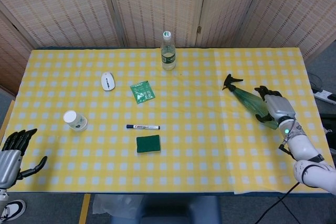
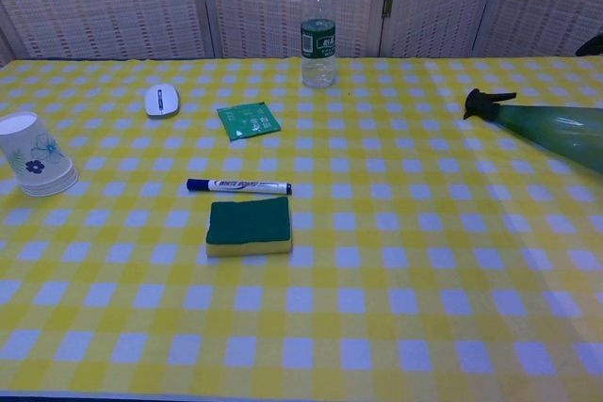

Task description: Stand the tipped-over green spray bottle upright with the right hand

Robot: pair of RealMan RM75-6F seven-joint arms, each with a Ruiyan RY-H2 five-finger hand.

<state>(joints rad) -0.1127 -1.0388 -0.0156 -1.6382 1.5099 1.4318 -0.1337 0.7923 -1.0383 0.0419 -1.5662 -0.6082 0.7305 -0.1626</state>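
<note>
Head view catches the green spray bottle (image 1: pixel 251 102) on its side near the right end of the yellow checked table (image 1: pixel 210 145), black nozzle pointing up-left, translucent body widening toward the right hand (image 1: pixel 274 107). Hovers over the fat end of the bottle with dark fingers (image 1: pixel 261 91) open above its body. Chest view frames the same bottle (image 2: pixel 556 131) at its right edge, nozzle to the left, but crops out the hovering hand almost entirely; liquid level not readable in either view

Further out, at the far middle edge, stands a clear water bottle (image 1: pixel 167 51) with a white cap and green label, contents too hard to judge. Standing upside down near the left side, a white paper cup (image 1: pixel 75 120) with a floral print, nothing seen inside. Between them: a white mouse (image 1: pixel 107 81), a small green packet (image 1: pixel 142 92), a marker (image 1: pixel 143 127) lying crosswise, and just beside it, nearer the front edge, a green-topped sponge (image 1: pixel 148 144)

Seen only from the head camera, at the lower left corner off the table edge: left hand (image 1: pixel 13 153), fingers apart, holding nothing
</note>
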